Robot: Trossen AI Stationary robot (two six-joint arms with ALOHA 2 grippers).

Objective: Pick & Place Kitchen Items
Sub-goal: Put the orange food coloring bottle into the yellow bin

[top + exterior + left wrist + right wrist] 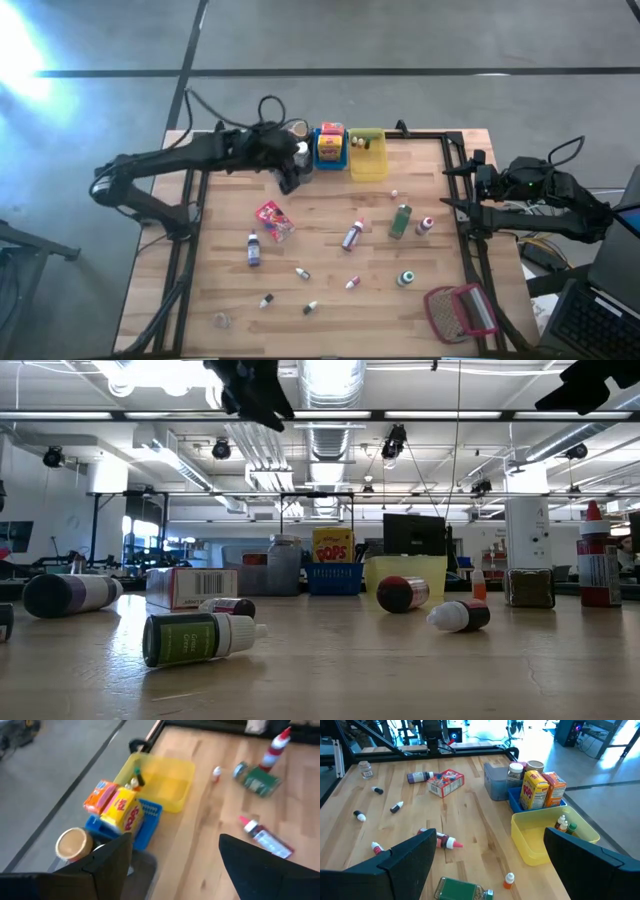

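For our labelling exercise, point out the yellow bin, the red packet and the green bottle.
yellow bin [368,165]: high view, its bare floor.
red packet [272,216]: high view, middle of its face.
green bottle [400,221]: high view, its body.

The yellow box [333,545] standing in the blue bin [334,577] carries the one word that reads clearly — "POPS", in red letters on its front. The same red lettering shows on this box in the left wrist view [123,810], and only partly in the right wrist view [533,790].

The red packet [192,587] lying on the table [400,670] shows a barcode on its white end — its digits are too small to read.

The green bottle [196,637] has pale print on its label, too blurred to make out.
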